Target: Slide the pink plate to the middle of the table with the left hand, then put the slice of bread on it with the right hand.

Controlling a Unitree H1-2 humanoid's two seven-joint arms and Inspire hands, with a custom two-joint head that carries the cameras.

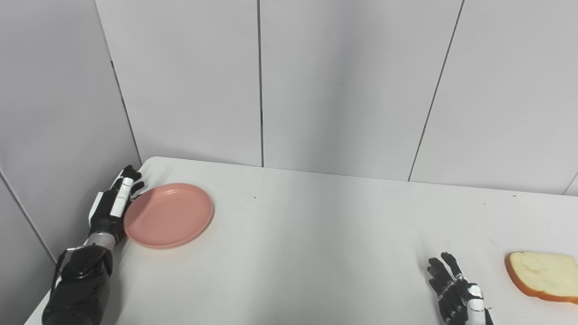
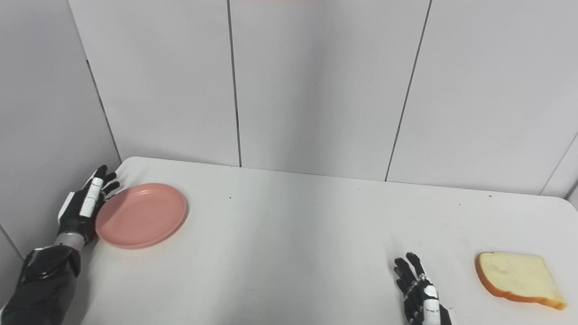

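Note:
A pink plate [image 1: 169, 215] lies flat on the white table [image 1: 316, 234] near its far left corner. My left hand [image 1: 112, 205] stands edge-on against the plate's left rim, fingers straight and pointing away from me, holding nothing. A slice of bread [image 1: 544, 275] with an orange-brown crust lies flat at the right side, close to the front edge. Left of the bread, with a gap of table between them, my right hand [image 1: 456, 291] rests low with fingers spread and empty.
Grey panelled walls close off the back and left of the table. The table's left edge runs just beside my left forearm [image 1: 79, 284]. Bare white tabletop stretches between the plate and the bread.

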